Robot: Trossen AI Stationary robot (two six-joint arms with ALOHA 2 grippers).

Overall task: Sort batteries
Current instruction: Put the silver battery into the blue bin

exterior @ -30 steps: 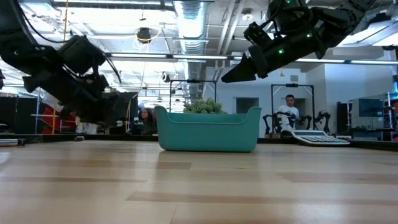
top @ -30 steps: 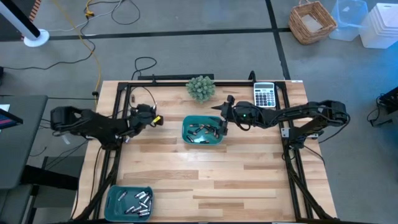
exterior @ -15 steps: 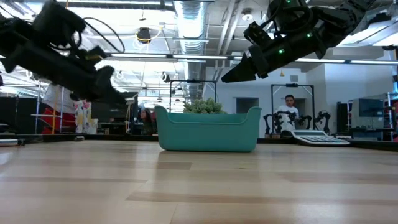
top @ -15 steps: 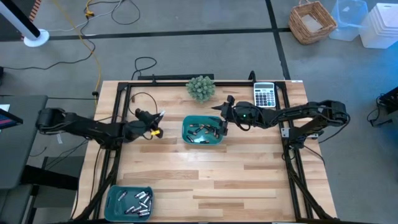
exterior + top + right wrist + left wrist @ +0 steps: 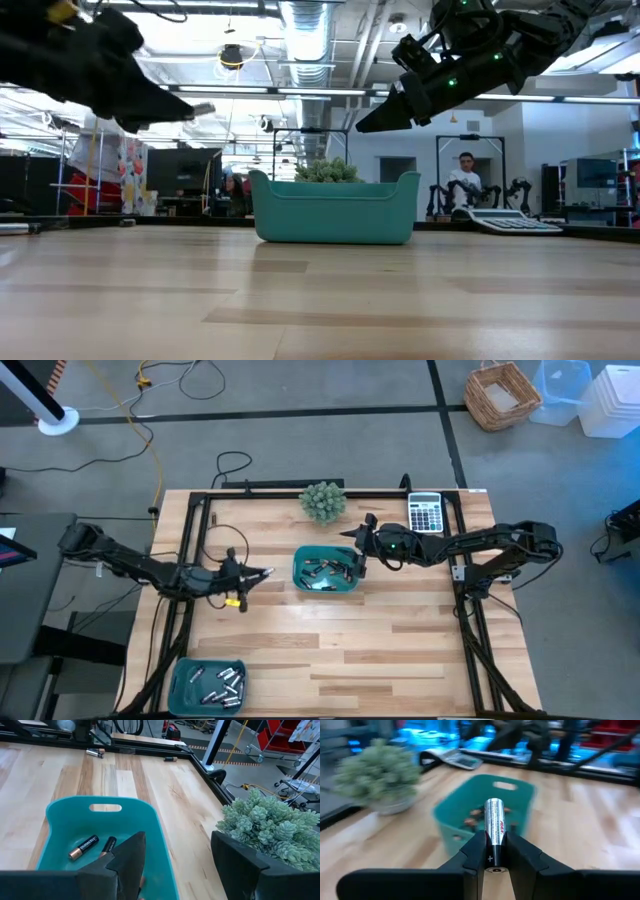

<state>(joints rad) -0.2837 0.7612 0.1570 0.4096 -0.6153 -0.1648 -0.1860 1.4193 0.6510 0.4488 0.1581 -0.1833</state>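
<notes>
My left gripper (image 5: 258,572) hovers left of the centre teal tray (image 5: 350,586), shut on a silver battery (image 5: 494,822) with red print. In the low view the battery's free end (image 5: 202,108) pokes out of the gripper toward the tray (image 5: 335,222). Several batteries (image 5: 322,569) lie inside that tray; two of them (image 5: 84,847) show in the right wrist view. A second teal tray (image 5: 180,672) at the near left corner holds several more batteries (image 5: 222,685). My right gripper (image 5: 357,552) hangs open above the centre tray's right end (image 5: 165,850). My left gripper pinches the battery's near half (image 5: 492,851) between its two fingers (image 5: 474,854). The battery lies along the fingers and its far end (image 5: 493,805) sticks out past the fingertips toward the centre tray. It is held about level, lifted clear of the table.
A small potted plant (image 5: 323,501) and a grey calculator (image 5: 426,513) stand at the table's far edge. A black frame (image 5: 300,491) runs round the table. In the low view a person (image 5: 465,172) shows in the room beyond. Bare wood lies between the two trays.
My left gripper has swung up and a little toward the table's near edge, tipping from slanted down to about level. It stays shut on the battery, which now points at the centre tray. The left arm's elbow has drawn back toward the table's left edge.
</notes>
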